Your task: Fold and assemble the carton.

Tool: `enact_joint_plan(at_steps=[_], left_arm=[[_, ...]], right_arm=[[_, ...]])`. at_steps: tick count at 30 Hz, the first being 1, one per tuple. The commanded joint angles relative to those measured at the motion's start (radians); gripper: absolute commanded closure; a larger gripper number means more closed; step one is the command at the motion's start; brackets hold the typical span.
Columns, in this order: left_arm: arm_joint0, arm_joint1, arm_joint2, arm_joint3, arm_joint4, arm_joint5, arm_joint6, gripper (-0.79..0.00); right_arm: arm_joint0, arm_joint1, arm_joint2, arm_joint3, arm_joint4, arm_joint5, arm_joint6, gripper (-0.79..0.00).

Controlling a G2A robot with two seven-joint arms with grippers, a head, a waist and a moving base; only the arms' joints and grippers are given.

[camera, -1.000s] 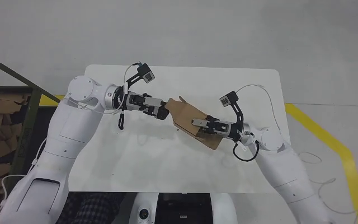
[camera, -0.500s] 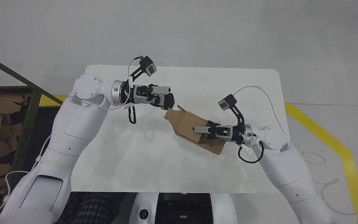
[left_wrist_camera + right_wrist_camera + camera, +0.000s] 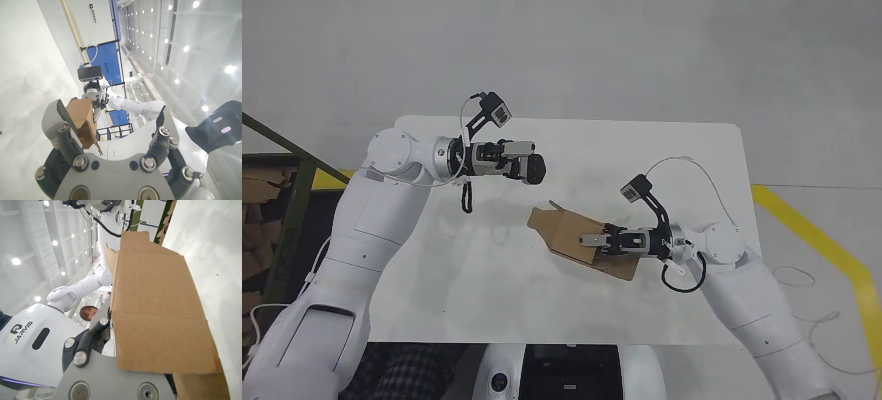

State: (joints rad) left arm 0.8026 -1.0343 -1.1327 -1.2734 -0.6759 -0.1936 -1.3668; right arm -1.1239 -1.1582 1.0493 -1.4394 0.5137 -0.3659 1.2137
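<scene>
A brown cardboard carton (image 3: pixel 572 235), partly folded with loose flaps, sits low over the middle of the white table (image 3: pixel 442 290). My right gripper (image 3: pixel 592 241) is shut on one of its walls from the right side. In the right wrist view the carton (image 3: pixel 157 313) covers most of the gripper, and one finger (image 3: pixel 103 313) lies against the wall's edge. My left gripper (image 3: pixel 533 168) hangs above the table, back and left of the carton, apart from it. It stands open (image 3: pixel 111 115) with nothing between its fingers, and the carton (image 3: pixel 83 117) shows beyond it.
Cardboard scraps (image 3: pixel 262 200) lie in a bin beyond the table's left edge, next to a dark green bar (image 3: pixel 282 140). A yellow floor line (image 3: pixel 812 235) runs past the right side. Bare table lies in front of and behind the carton.
My left gripper has drawn back from the carton's left edge, up and toward the far side. The right gripper has swung the carton flatter and slightly toward the front.
</scene>
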Motion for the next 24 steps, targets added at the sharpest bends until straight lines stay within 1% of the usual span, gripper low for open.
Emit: enact_joint_plan(at_steps=[1, 5, 8, 10, 13, 18, 24], left_arm=[[0.000, 0.000, 0.001, 0.000, 0.000, 0.000, 0.000, -0.785], [0.000, 0.000, 0.001, 0.000, 0.000, 0.000, 0.000, -0.785], [0.014, 0.001, 0.003, -0.020, 0.035, 0.006, 0.047, -0.785], [0.019, 0.002, -0.004, -0.023, 0.037, 0.014, 0.050, -0.785], [0.024, 0.006, -0.019, -0.011, 0.038, 0.017, 0.038, -0.785], [0.038, 0.009, -0.028, 0.000, 0.005, 0.030, -0.002, -0.785], [0.044, 0.003, -0.015, -0.002, -0.040, 0.040, -0.033, -0.785]], right_arm=[[0.000, 0.000, 0.000, -0.001, 0.001, 0.000, 0.000, 0.000], [0.000, 0.000, 0.000, -0.001, 0.001, 0.000, 0.000, 0.000], [-0.003, 0.001, 0.001, -0.013, -0.008, 0.010, -0.013, 0.000], [-0.001, 0.002, 0.006, -0.021, 0.027, 0.020, 0.019, 0.000], [0.014, 0.005, 0.016, -0.006, 0.081, 0.036, 0.088, 0.000], [0.037, 0.002, -0.012, 0.014, 0.096, 0.058, 0.171, 0.000], [0.064, -0.009, -0.053, 0.052, 0.111, 0.057, 0.169, 0.000]])
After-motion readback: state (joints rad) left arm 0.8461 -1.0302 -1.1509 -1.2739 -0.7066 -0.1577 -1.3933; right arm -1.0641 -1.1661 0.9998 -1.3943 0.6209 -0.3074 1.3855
